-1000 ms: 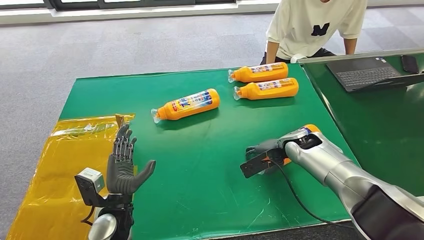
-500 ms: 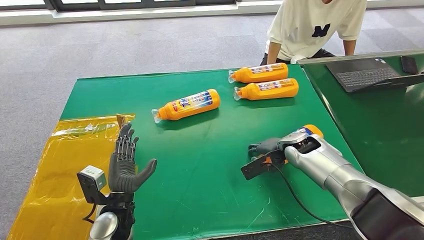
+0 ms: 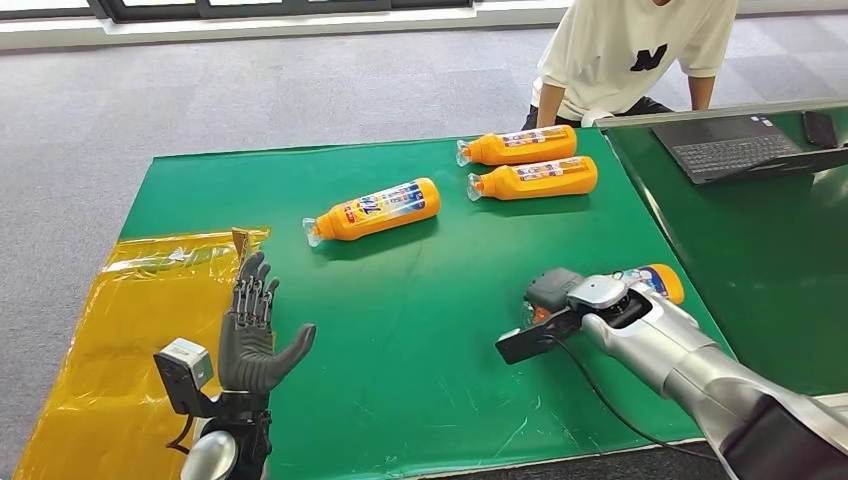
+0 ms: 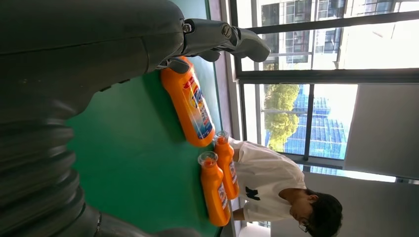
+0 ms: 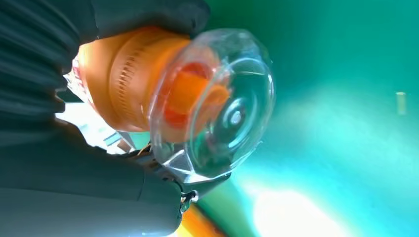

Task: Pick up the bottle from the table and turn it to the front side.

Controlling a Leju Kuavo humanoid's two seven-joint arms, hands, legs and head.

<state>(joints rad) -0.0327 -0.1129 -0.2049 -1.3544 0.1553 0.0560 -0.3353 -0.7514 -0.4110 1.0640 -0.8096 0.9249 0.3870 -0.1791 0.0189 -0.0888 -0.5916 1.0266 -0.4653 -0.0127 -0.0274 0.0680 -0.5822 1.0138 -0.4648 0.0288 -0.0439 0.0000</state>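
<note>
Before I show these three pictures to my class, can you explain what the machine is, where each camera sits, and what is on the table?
It is a humanoid robot with two silver arms. One picture looks down from its head; the other two come from cameras at its wrists, so they appear turned. On the green table lie three orange bottles on their sides, beside a yellow sheet. The right hand holds a fourth bottle; the right wrist view shows its clear cap close up. The left hand is raised, open and holds nothing. A person sits behind the table, near a laptop.
</note>
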